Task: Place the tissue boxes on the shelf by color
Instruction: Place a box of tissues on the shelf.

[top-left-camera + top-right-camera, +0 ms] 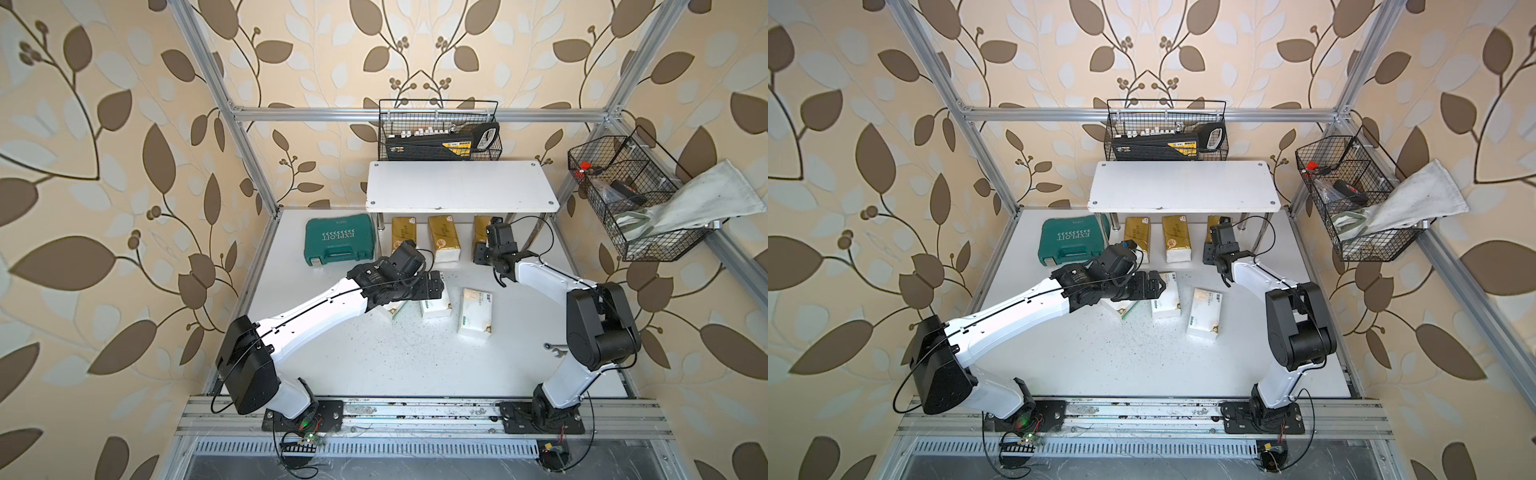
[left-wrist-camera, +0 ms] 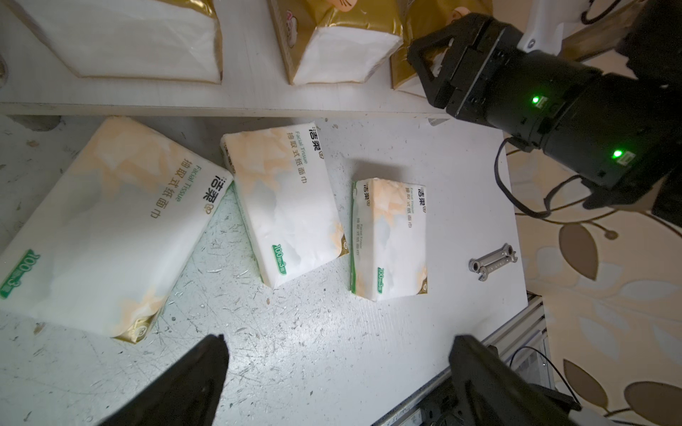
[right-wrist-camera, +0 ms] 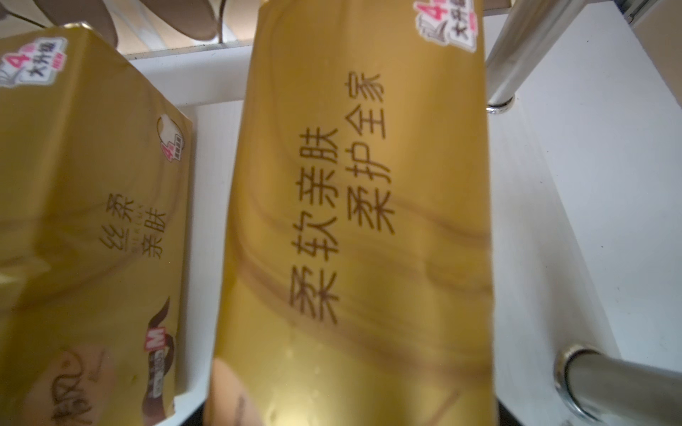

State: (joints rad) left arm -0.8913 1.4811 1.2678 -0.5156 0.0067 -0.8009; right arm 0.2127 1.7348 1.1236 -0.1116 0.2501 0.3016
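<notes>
Top views: left gripper (image 1: 435,286) spread wide, empty, over three white tissue packs (image 1: 476,311) at table centre. Right gripper (image 1: 492,224) is at the gold tissue pack (image 1: 480,232) on the lower tier of the shelf (image 1: 461,187), 12 o'clock.
Left wrist: fingers (image 2: 184,387) far apart above the scratched white table (image 2: 295,350); wrench (image 2: 492,262) nearby.
Right wrist: gold tissue pack fills the frame; can't tell whether it is gripped.
Leaf wallpaper (image 1: 104,166) all round.

Gold packs (image 1: 444,239) on shelf (image 1: 457,187), white packs (image 1: 476,311) on table (image 1: 374,357)

gold pack (image 3: 354,228) close-up | second gold pack (image 3: 85,221) beside, apart | both on shelf (image 3: 524,228)
</notes>
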